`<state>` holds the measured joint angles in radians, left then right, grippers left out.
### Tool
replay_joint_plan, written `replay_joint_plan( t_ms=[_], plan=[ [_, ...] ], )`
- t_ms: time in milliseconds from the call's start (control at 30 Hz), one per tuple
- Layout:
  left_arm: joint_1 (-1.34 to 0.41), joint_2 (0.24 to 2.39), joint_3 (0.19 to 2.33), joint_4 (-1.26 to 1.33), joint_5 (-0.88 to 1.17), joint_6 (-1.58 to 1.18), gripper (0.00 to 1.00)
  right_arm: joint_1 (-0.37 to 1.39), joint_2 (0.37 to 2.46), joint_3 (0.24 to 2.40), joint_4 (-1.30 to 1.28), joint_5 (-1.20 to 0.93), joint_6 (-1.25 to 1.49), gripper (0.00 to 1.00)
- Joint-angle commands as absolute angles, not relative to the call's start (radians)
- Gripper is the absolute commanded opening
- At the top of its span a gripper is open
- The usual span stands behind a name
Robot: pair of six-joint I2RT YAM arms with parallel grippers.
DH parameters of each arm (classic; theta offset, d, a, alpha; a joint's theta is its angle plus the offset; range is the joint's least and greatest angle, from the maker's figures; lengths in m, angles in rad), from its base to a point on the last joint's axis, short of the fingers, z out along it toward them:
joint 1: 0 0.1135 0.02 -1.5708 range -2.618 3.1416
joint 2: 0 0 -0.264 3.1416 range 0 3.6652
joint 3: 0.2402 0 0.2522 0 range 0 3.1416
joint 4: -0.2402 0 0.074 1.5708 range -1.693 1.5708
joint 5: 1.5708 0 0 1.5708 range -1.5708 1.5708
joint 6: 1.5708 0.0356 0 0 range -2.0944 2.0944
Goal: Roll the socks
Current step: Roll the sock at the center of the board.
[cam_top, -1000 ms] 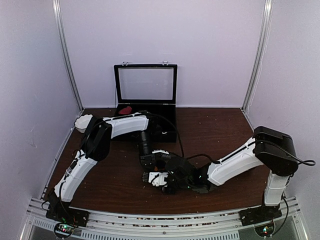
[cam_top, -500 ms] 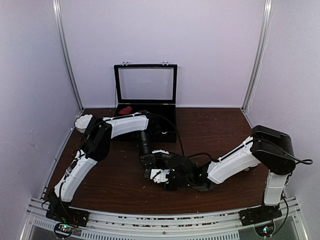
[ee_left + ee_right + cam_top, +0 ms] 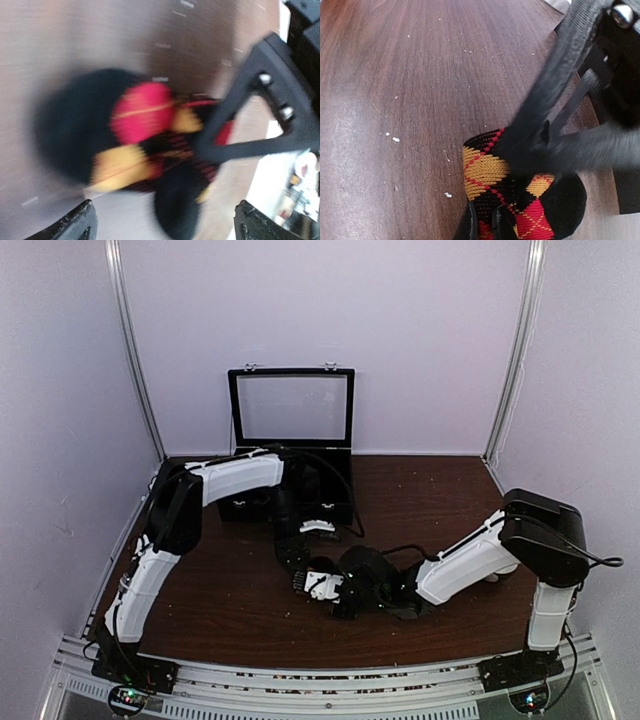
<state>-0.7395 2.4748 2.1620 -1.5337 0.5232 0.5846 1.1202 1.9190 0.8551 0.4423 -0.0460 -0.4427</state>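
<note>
Rolling step: argyle sock [image 3: 485,175] lies bundled on the table [image 3: 395,100] at centre front, pinched by the clenched right gripper [image 3: 485,225]; left gripper [image 3: 169,222] hangs wide open above it. Next move likely needs a left grasp to secure the roll

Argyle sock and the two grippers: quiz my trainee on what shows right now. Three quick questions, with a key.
1. True or false: the left gripper is shut on the argyle sock.
2. The sock's diamonds are: A) red and orange, B) blue and white, C) green and grey.
3. Fill in: the ___ gripper is closed on the sock.

Key:
1. False. Its jaws stand wide open.
2. A.
3. Right. The right gripper has its fingers together on the fabric.
</note>
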Motion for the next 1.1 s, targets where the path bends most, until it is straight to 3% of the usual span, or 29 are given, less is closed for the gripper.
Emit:
replay_joint_plan(
  t_ms=[0, 300, 400, 633, 767, 867, 1000, 1067],
  plan=[
    [-0.680, 2.314, 2.080, -1.293, 0.347, 0.533, 0.98, 1.098, 1.965, 0.795, 0.351, -0.138, -0.319, 0.00],
    [-0.620, 1.952, 1.547, -0.746, -0.034, 0.385, 0.98, 0.974, 1.976, 0.825, 0.312, -0.381, -0.061, 0.00],
    [-0.574, 1.932, 1.545, -0.804, 0.052, 0.389, 0.98, 0.951, 1.978, 0.819, 0.312, -0.449, -0.006, 0.00],
    [-0.570, 1.677, 1.209, -0.413, 0.049, 0.306, 0.98, 0.916, 2.050, 0.909, 0.157, -0.548, 0.067, 0.00],
    [-0.554, 1.679, 1.219, -0.534, 0.328, 0.443, 0.98, 0.895, 2.076, 0.917, 0.126, -0.567, 0.108, 0.00],
    [-0.615, 1.593, 1.139, -0.473, 0.376, 0.509, 0.98, 0.876, 2.089, 0.929, 0.088, -0.578, 0.153, 0.00],
    [-0.708, 1.680, 1.196, -0.606, 0.445, 0.612, 0.98, 0.846, 2.119, 0.972, 0.025, -0.619, 0.242, 0.00],
    [-0.760, 1.733, 1.229, -0.641, 0.430, 0.660, 0.88, 0.835, 2.134, 0.979, 0.018, -0.640, 0.288, 0.00]
  ],
)
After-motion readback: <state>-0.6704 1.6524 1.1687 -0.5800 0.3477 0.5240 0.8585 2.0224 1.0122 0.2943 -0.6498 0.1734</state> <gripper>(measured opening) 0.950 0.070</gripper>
